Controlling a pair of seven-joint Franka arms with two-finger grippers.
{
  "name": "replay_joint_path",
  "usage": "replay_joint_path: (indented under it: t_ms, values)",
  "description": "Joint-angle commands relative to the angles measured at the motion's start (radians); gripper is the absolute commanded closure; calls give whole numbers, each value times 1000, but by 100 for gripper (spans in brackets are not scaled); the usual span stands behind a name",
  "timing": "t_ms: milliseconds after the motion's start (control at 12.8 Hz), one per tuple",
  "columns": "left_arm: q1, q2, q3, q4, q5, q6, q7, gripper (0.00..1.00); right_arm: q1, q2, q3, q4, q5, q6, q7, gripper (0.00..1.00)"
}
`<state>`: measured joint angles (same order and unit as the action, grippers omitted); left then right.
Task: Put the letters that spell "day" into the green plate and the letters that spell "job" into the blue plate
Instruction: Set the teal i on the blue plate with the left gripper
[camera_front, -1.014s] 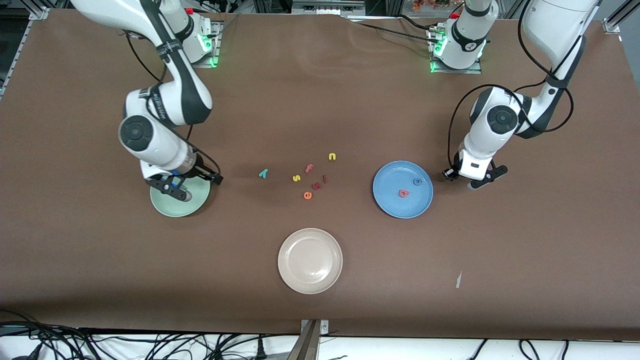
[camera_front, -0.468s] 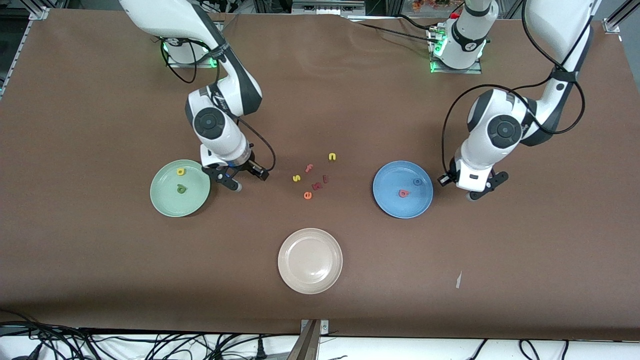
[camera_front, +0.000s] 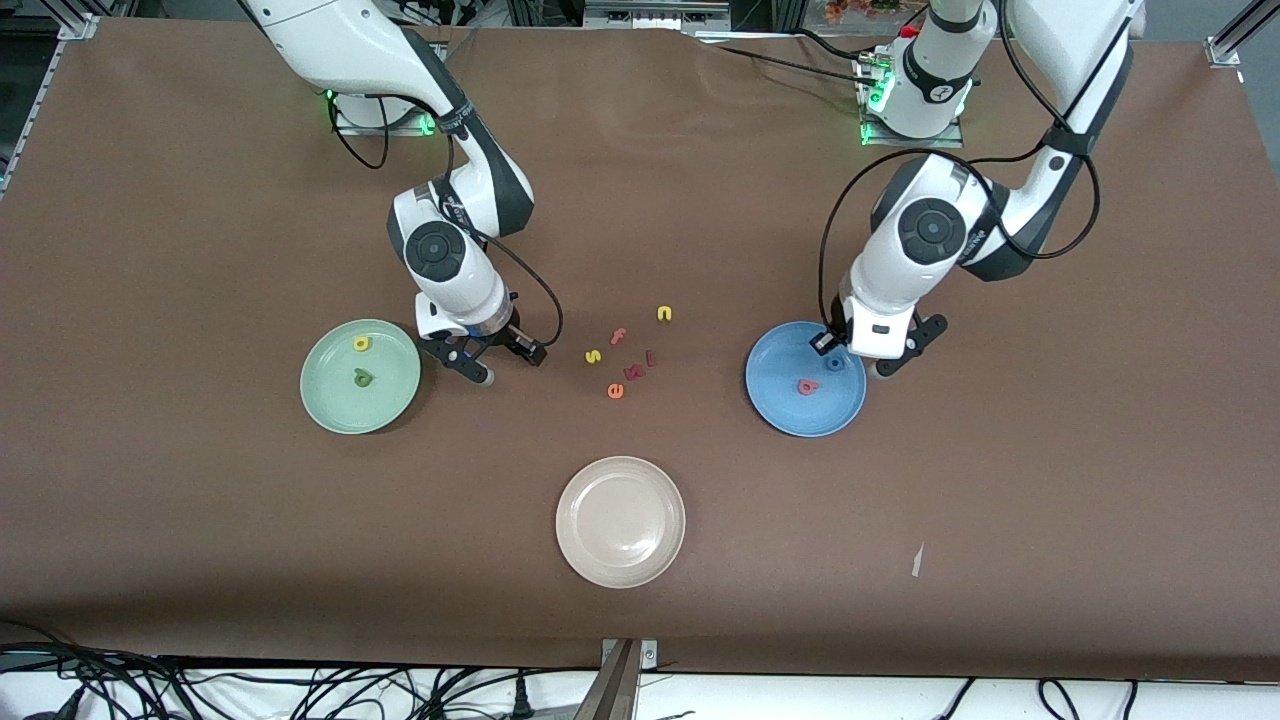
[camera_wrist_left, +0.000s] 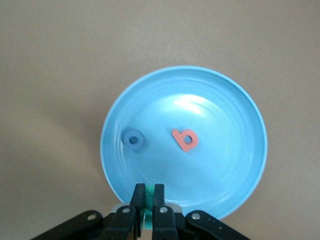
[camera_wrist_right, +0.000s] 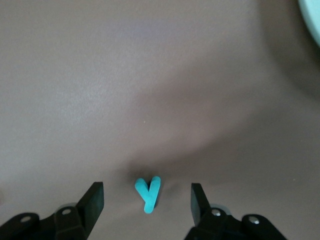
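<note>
We see the tiny teal y (camera_wrist_right: 148, 193) flat on the table between our right gripper's (camera_wrist_right: 147, 200) wide-open fingers, light and stiff, so we should pinch its thin stem, while our left gripper (camera_wrist_left: 145, 200) over the blue plate (camera_wrist_left: 240, 170) squeezes the slim j (camera_wrist_left: 148, 196).

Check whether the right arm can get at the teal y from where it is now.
Probably yes. The right hand hangs open right over the teal y, which lies alone on the bare table, with nothing between the fingers and it.
</note>
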<state>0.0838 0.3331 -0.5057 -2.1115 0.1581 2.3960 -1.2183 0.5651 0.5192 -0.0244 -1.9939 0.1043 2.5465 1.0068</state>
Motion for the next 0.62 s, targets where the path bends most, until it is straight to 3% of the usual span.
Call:
replay_joint_path:
  t_ms: [0, 468, 546]
  values:
    - [-18, 14, 3, 33, -8, -9, -36, 98, 27, 24, -6, -14, 8, 53, 7, 21]
    - [-36, 44, 6, 73, -2, -9, -46, 76, 30, 36, -6, -23, 5, 72, 13, 27]
    - [-33, 44, 6, 73, -2, -9, -43, 63, 30, 36, -6, -25, 5, 72, 13, 32]
